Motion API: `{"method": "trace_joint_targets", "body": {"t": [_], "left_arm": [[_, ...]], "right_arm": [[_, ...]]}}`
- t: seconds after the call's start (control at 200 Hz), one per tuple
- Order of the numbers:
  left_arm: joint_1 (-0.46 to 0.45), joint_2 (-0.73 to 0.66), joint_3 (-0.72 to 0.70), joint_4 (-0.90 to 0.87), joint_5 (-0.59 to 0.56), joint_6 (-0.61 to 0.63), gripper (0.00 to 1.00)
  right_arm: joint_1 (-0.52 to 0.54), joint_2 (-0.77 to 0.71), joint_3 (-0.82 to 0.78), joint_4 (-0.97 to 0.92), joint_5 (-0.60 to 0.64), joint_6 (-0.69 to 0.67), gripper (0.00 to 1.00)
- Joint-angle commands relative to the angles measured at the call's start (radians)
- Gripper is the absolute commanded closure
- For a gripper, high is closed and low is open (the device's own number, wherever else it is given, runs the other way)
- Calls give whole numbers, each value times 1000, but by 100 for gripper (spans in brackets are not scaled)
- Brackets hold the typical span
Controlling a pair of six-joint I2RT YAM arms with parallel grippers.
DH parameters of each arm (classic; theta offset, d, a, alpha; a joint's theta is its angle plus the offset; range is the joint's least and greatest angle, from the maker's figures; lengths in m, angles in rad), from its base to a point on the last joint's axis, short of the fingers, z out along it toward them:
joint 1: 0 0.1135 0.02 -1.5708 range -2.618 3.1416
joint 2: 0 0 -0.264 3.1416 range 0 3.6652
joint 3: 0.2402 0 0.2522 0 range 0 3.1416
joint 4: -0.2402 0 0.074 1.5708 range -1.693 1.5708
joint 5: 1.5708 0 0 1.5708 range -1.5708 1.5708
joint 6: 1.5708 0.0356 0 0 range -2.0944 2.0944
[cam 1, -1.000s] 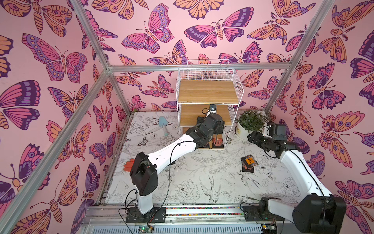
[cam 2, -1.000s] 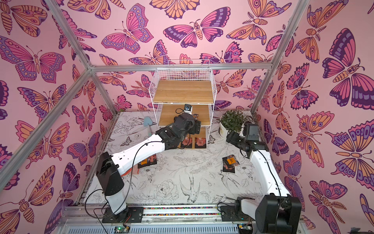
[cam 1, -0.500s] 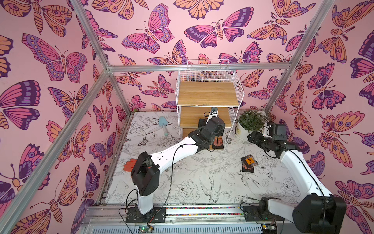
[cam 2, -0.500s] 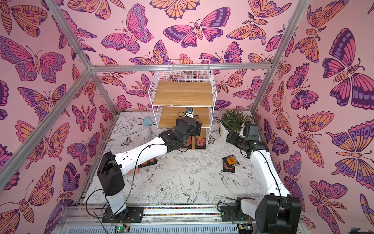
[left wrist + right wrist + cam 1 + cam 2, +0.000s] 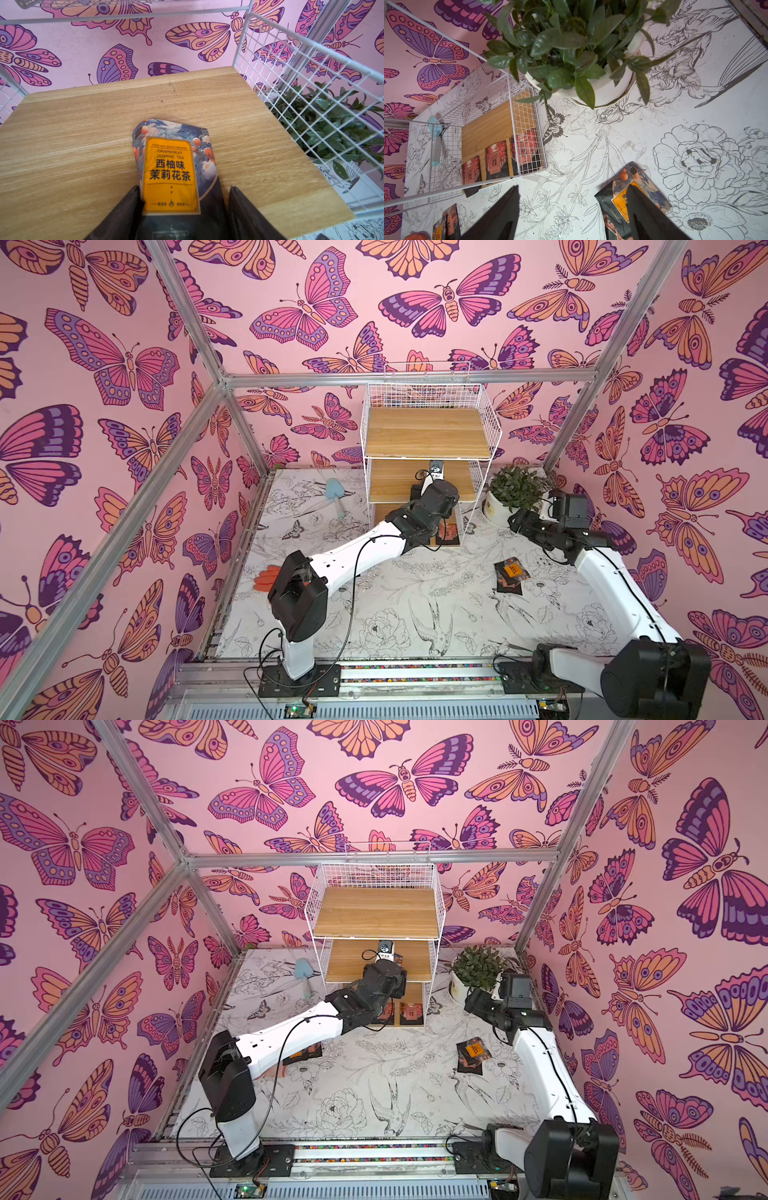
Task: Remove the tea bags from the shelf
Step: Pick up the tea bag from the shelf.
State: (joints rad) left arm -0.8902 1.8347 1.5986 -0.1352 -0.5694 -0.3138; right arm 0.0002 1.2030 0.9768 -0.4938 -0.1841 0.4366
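The shelf [image 5: 428, 435] [image 5: 378, 911] stands at the back of the table in both top views. My left gripper [image 5: 184, 188] reaches onto its middle board. It is open, its jaws on either side of a tea bag [image 5: 170, 166] with an orange label that lies flat there. One finger touches the bag's edge and the other stands just clear. Three red tea bags [image 5: 496, 160] lie on the bottom board. My right gripper [image 5: 572, 187] [image 5: 519, 522] hangs open above the table, over a small pile of tea bags [image 5: 511, 572] [image 5: 618, 199]. More tea bags [image 5: 303, 1052] lie under the left arm.
A potted plant [image 5: 515, 489] [image 5: 571, 41] stands right beside the shelf's wire side. A blue trowel [image 5: 334, 493] lies left of the shelf. An orange glove [image 5: 266, 578] lies by the left wall. The wire side panel [image 5: 301, 104] fences the middle board.
My left arm has hardly moved. Its jaws have narrowed around the tea bag. The right arm has not moved.
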Motion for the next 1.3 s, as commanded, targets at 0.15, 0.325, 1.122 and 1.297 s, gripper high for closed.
{"method": "trace_joint_targets", "body": {"t": [0.15,0.325,1.122,1.297], "left_arm": [[6,3,-37,-81,15,-7,59],[7,-21,-44,-78,10,-4,92],[2,-351,-254,-178,108,-111,100],[-7,-515,-388,-270,74,-180,100]], "right_arm": [[-8,-22,22,-20,3,-17,17],[-8,-22,20,-19,7,-16,17],[-17,-59,-41,14,54,-1,17],[-17,-71,-47,-4,44,-7,18]]}}
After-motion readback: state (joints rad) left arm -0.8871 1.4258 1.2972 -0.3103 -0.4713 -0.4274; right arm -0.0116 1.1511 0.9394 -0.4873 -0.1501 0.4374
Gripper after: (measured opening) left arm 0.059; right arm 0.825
